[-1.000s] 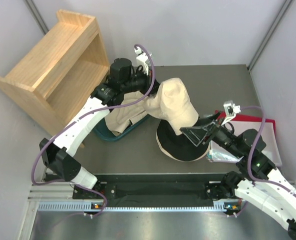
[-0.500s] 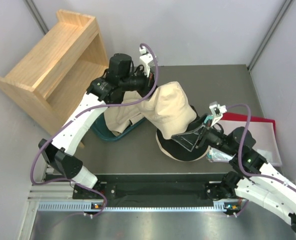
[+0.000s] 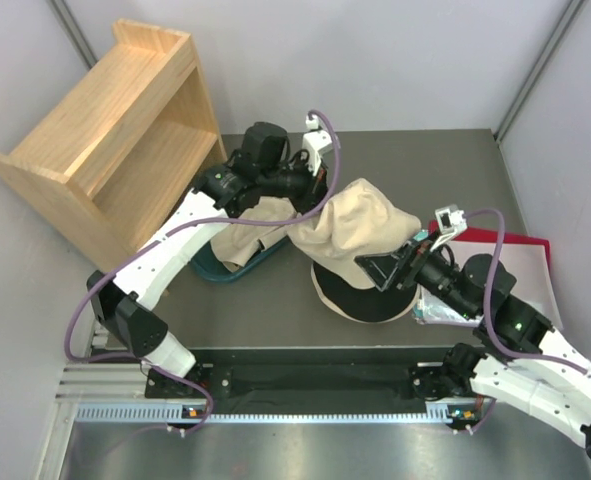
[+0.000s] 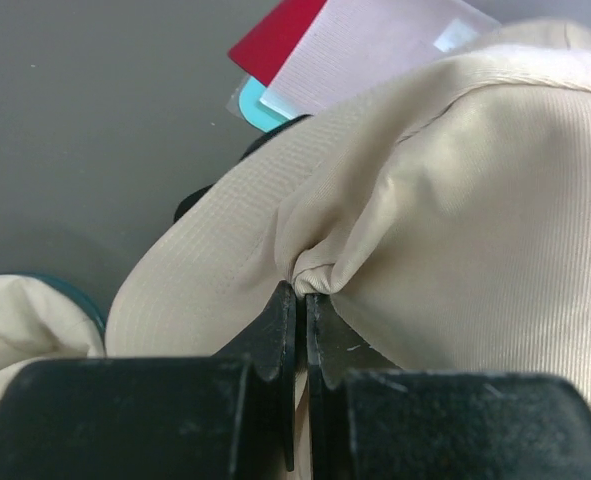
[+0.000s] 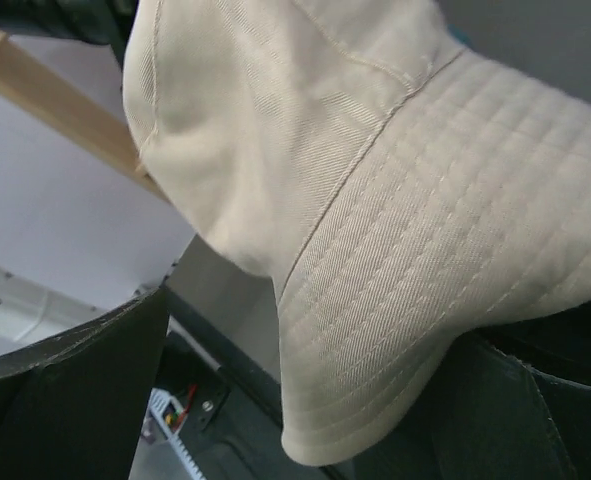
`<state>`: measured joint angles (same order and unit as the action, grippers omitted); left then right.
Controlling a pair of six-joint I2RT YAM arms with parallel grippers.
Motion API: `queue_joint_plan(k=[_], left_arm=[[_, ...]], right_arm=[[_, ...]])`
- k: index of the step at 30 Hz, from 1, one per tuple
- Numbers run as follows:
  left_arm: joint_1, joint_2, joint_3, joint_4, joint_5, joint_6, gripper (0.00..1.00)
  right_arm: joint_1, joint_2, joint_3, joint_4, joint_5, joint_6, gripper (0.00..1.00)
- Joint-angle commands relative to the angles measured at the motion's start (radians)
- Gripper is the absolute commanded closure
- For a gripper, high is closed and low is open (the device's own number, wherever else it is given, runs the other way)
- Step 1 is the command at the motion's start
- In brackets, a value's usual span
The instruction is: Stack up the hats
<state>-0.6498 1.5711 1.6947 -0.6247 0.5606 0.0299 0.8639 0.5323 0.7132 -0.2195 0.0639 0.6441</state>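
The left hand (image 4: 300,292) pinches the cream hat (image 3: 360,225) above the black hat (image 3: 367,303) to stack it, and the right hand (image 3: 388,270) is spread wide.

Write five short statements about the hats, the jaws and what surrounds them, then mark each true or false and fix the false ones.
1. The left arm's jaws are pinched shut on a fold of the cream hat. True.
2. The right arm's jaws are clamped shut. False: they stand wide open, with the cream hat's brim hanging between them.
3. The cream hat lies flat on the bare table. False: it is held up, draped over a black hat.
4. The teal tub holds more cream fabric. True.
5. The wooden shelf stands on the right arm's side. False: it stands on the left arm's side, at the far corner.
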Motion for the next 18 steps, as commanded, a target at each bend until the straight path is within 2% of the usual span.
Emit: queue_joint_plan(k=[1,6,8,14,16,18], left_arm=[[-0.022,-0.002,-0.023,0.101,0.025,0.041,1.00],[-0.022,-0.026,-0.069,0.140,0.074,0.091,1.00],[-0.022,-0.040,-0.096,0.167,0.078,0.102,1.00],[-0.021,-0.028,-0.104,0.168,0.070,0.130,1.00],[-0.022,-0.023,-0.106,0.168,0.070,0.136,1.00],[-0.021,-0.020,-0.107,0.168,0.064,0.139,1.00]], right_arm=[[0.003,0.008,0.113,-0.165,0.224,-0.067,0.00],[-0.006,0.012,0.158,-0.265,0.450,-0.110,0.00],[-0.015,0.017,0.167,-0.267,0.473,-0.139,0.00],[-0.054,0.092,0.221,-0.225,0.456,-0.201,0.00],[-0.106,0.115,0.230,-0.216,0.452,-0.213,0.01],[-0.169,0.123,0.221,-0.183,0.355,-0.228,0.00]])
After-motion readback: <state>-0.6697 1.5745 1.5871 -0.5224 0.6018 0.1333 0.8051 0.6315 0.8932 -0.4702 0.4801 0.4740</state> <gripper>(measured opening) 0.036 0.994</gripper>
